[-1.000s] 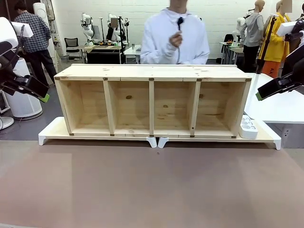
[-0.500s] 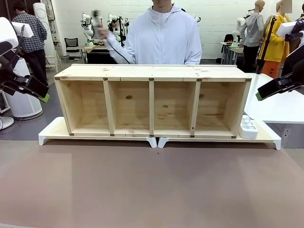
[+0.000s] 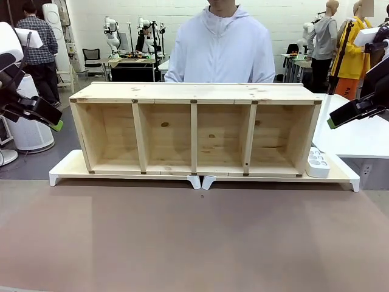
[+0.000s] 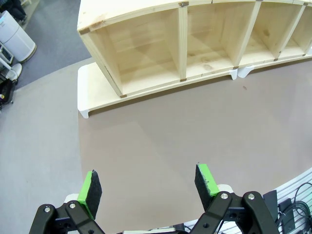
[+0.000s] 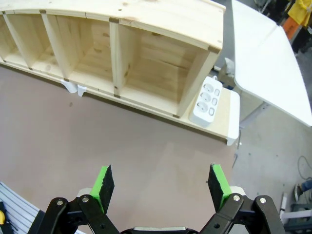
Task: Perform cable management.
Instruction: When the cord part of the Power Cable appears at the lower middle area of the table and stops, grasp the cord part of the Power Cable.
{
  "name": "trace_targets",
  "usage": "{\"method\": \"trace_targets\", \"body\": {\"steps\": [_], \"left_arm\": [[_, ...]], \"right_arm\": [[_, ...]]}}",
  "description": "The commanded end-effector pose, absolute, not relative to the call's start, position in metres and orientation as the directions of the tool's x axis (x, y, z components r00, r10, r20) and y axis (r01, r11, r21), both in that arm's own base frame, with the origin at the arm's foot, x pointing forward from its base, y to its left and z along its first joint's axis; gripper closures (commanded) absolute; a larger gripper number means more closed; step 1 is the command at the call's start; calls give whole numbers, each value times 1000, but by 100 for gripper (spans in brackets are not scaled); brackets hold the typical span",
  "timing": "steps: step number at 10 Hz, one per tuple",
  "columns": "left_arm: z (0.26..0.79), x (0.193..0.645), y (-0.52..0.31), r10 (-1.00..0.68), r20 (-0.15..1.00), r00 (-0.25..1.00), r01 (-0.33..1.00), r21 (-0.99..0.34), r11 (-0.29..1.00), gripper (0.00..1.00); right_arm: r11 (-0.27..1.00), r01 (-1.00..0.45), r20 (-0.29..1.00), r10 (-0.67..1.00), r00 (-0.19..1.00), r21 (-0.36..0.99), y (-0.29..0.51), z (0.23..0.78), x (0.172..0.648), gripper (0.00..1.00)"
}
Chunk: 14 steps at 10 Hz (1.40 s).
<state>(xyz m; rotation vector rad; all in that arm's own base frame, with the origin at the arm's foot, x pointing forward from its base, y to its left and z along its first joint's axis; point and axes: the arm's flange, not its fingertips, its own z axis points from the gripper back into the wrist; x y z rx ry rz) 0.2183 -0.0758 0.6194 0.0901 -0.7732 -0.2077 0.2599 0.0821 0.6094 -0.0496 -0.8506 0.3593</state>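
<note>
The cable is hidden; the person [image 3: 222,48] stands behind the wooden shelf [image 3: 194,92] with both hands down out of sight. My left gripper [image 4: 148,181] hangs open and empty high above the brown table, left of the shelf's left end [image 4: 105,63]. In the front view it sits at the left edge [image 3: 53,121]. My right gripper [image 5: 161,181] is open and empty too, above the table in front of the shelf's right end [image 5: 195,92]. The front view has it at the right edge [image 3: 337,118].
The shelf has several open compartments and rests on two white low platforms [image 3: 67,170]. A white power strip [image 3: 316,163] [image 5: 206,99] lies on the right platform beside the shelf. A white table [image 5: 263,58] stands to the right. The brown table [image 3: 194,243] spreads in front.
The person's hand held the black plug at chest height, swung it to the picture's left, then dropped behind the shelf. Both arms stayed still.
</note>
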Motion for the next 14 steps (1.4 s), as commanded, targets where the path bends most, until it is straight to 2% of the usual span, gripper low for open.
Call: {"method": "trace_targets", "body": {"steps": [1, 14], "left_arm": [[620, 220, -77, -221, 690, 689, 154, 158, 975, 0], [620, 220, -77, -221, 690, 689, 154, 158, 975, 0]], "right_arm": [[940, -286, 729, 328, 601, -187, 81, 610, 260, 0], [940, -286, 729, 328, 601, -187, 81, 610, 260, 0]]}}
